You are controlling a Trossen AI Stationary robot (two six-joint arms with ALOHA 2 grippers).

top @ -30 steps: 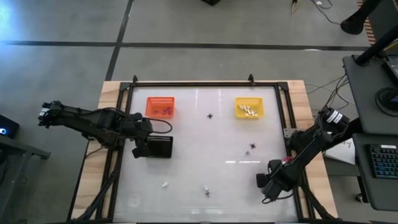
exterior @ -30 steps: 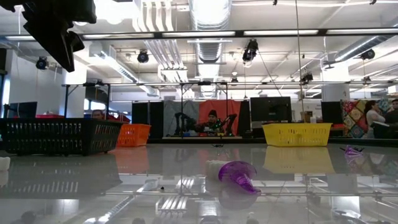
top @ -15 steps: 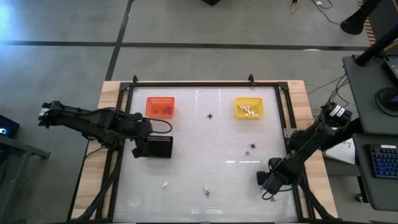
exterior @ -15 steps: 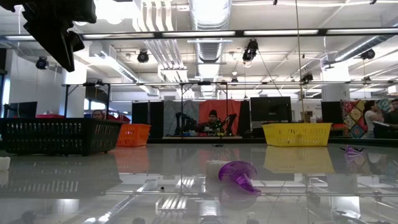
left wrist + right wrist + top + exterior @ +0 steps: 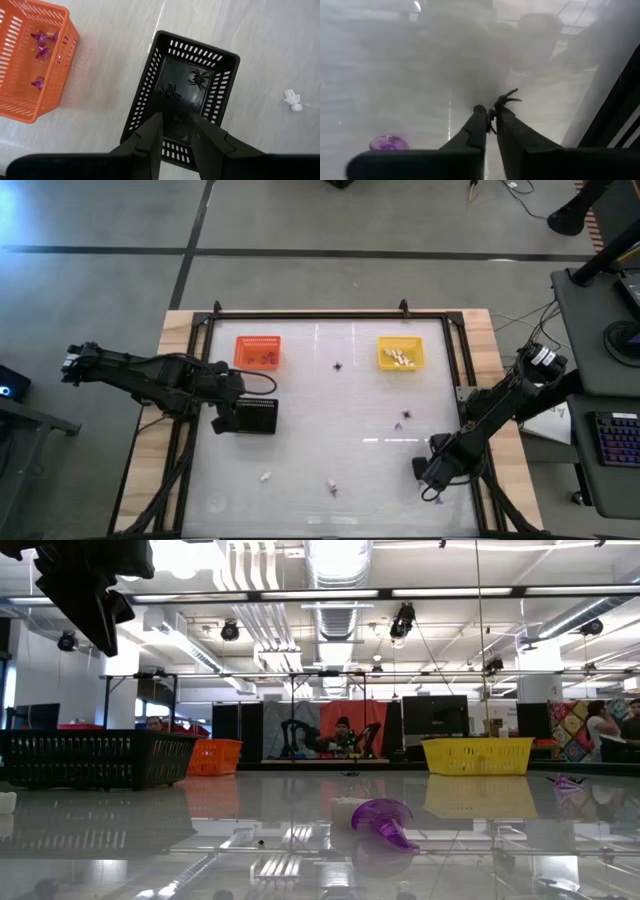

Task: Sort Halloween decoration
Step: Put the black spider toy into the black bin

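The right claw [image 5: 491, 116] is down near the front right corner of the surface [image 5: 320, 395], fingers pressed together on a little black spider [image 5: 503, 101], whose legs stick out past the fingertips. A purple trinket [image 5: 388, 143] sits on the surface just off to one side of it in the wrist view.

The left claw [image 5: 176, 129] hovers over the near end of the black basket [image 5: 150, 95] on the left side, fingers spread a little with nothing between them. Two black spiders [image 5: 199, 78] lie on the basket floor, and there might be a third right under the fingers, hard to say.

The orange basket [image 5: 257, 352] at the back left has a few purple bits [image 5: 41, 38] in it, and the yellow basket [image 5: 400, 353] at the back right holds cream pieces [image 5: 401, 359]. Loose stuff is scattered around: a spider [image 5: 338, 366] between the two baskets, a trinket [image 5: 402, 421] mid-right, a white one [image 5: 266, 476] and another small piece [image 5: 332, 488] near the front edge.
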